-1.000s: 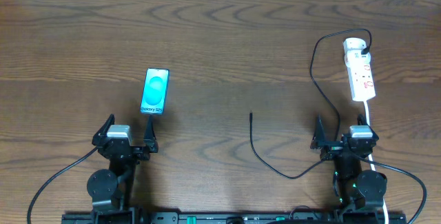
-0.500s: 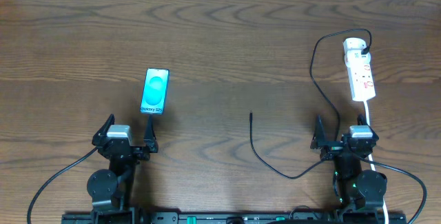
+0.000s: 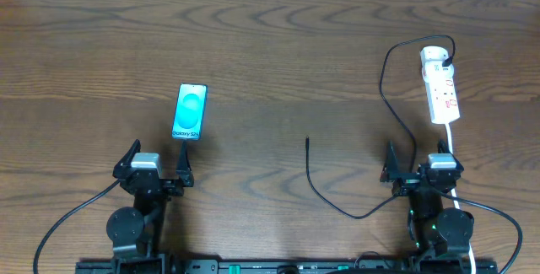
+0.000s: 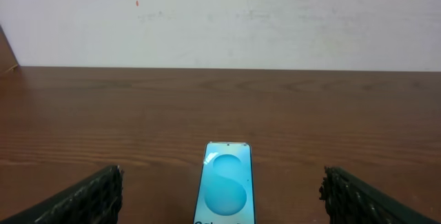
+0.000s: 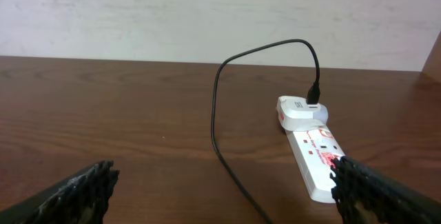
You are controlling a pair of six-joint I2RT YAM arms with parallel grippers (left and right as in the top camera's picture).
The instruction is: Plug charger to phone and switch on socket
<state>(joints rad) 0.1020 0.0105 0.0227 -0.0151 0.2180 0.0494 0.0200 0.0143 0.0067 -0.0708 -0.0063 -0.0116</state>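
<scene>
Both hands hover well above the near edge of the worktop (image 3: pixel 270 55), neither holding anything. The left hand (image 3: pixel 158 154) has its fingers (image 4: pixel 83 198) spread wide, and the right hand (image 3: pixel 423 158) is parted just as widely.

Straight ahead of the left hand, close by, lies the phone (image 3: pixel 190 111). It is flat with its screen up, and its long axis runs away from the hand. The end with the dark text is toward the robot, so its port probably faces the hand.

The charger (image 3: pixel 308 163) passes just beside the right hand's inner finger, loops toward the middle and ends in a plug tip pointing away from the robot. That tip lies between the two hands and well apart from the phone. The right hand is somewhat nearer to it, so it seems the natural one to fetch the tip.

The socket (image 3: pixel 441 88) lies ahead of the right hand, lengthwise away from it. The charger's other end is already seated at the socket's far end.
</scene>
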